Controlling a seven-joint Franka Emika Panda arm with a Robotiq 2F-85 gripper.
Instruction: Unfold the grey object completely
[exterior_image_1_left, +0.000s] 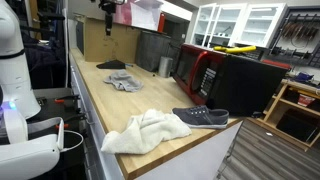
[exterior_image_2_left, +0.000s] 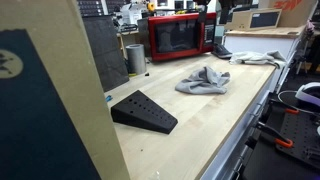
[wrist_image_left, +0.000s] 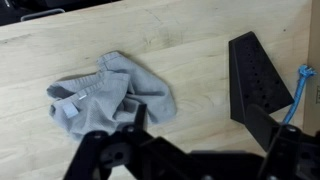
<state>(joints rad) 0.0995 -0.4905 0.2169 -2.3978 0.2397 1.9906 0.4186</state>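
Plainly the grey object (wrist_image_left: 110, 92) is not yet opened out. It lies bunched on the wooden counter (wrist_image_left: 200, 30), near the black wedge block (wrist_image_left: 260, 80) but not touching it. Its folds are heaped over each other, and a pale label shows at the corner farthest from the wedge. The gripper (wrist_image_left: 185, 160) hangs above the counter close to the cloth, jaws spread wide and holding nothing. It is probably held high so that a corner or loose edge can be picked out before it goes down.

Only the wrist view gives the fold lines and the label from overhead, plus a blue cord (wrist_image_left: 300, 85) on the wedge's far side from the cloth. Both exterior views take in the wider counter. A red microwave (exterior_image_2_left: 180, 37) stands toward the end of it away from the wedge. Well past the cloth from the wedge, a white fluffy towel (exterior_image_1_left: 148, 130) lies right beside a dark shoe (exterior_image_1_left: 200, 117). Those 2 things sit well apart from the cloth, which should leave it room to spread.
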